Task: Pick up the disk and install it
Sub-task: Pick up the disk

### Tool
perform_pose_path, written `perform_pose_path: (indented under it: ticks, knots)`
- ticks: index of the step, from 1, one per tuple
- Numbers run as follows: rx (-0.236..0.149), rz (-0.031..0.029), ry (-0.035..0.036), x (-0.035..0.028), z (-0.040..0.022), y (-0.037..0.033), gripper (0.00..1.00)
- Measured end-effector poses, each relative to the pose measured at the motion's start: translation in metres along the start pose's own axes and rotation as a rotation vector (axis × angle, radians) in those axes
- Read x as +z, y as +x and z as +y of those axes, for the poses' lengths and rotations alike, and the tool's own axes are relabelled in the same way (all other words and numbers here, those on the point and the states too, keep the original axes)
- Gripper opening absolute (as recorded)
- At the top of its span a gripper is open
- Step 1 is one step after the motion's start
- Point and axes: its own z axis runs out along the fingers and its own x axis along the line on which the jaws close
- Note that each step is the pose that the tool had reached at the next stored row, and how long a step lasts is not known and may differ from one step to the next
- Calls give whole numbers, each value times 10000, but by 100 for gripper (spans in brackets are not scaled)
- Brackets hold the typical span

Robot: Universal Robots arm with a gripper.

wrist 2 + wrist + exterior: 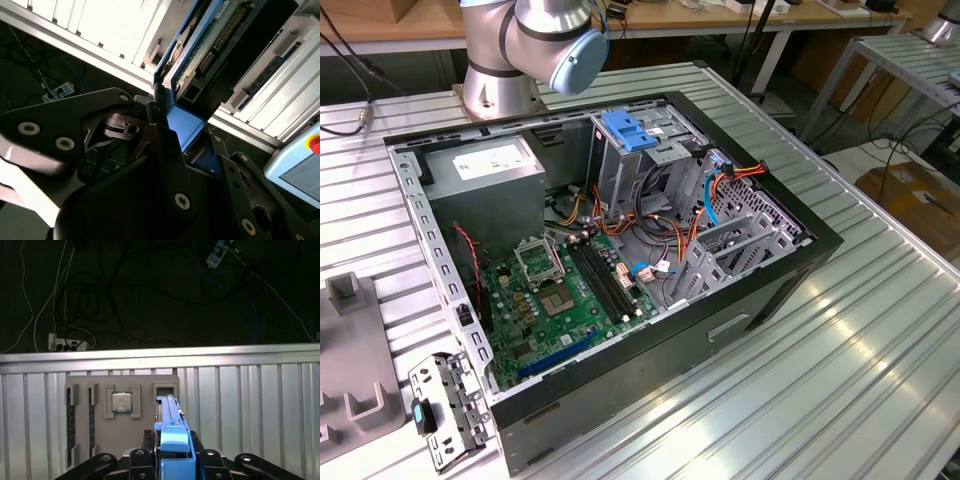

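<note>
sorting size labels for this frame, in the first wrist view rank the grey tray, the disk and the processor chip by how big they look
1. grey tray
2. disk, edge-on and nearest the camera, so its place is unsure
3. processor chip

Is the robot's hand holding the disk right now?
Yes, in the second wrist view the hand clamps the blue-railed disk between its fingers.

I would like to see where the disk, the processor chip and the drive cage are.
the disk [175, 440], first wrist view, on its blue plastic rail.
the processor chip [121, 402], first wrist view, on its metal lid.
the drive cage [628, 132], exterior view, on its blue plastic top.
</note>
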Motion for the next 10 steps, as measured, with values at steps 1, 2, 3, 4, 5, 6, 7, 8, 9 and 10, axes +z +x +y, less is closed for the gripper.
perform_pose_path:
  ticks: [1, 2, 3, 4, 5, 6, 7, 8, 9, 10]
  knots:
    - [0, 0, 0, -4, 0, 0, 37]
    - [0, 0, 1, -8, 0, 0, 37]
    - [0, 0, 1, -10, 0, 0, 37]
    - [0, 0, 0, -13, 0, 0, 37]
    - [0, 0, 0, -16, 0, 0, 37]
    - [0, 0, 0, -19, 0, 0, 37]
    - [0, 1, 0, -23, 0, 0, 37]
    - [0, 1, 0, -29, 0, 0, 37]
    - [0, 0, 0, -37, 0, 0, 37]
    - [0, 0, 0, -42, 0, 0, 37]
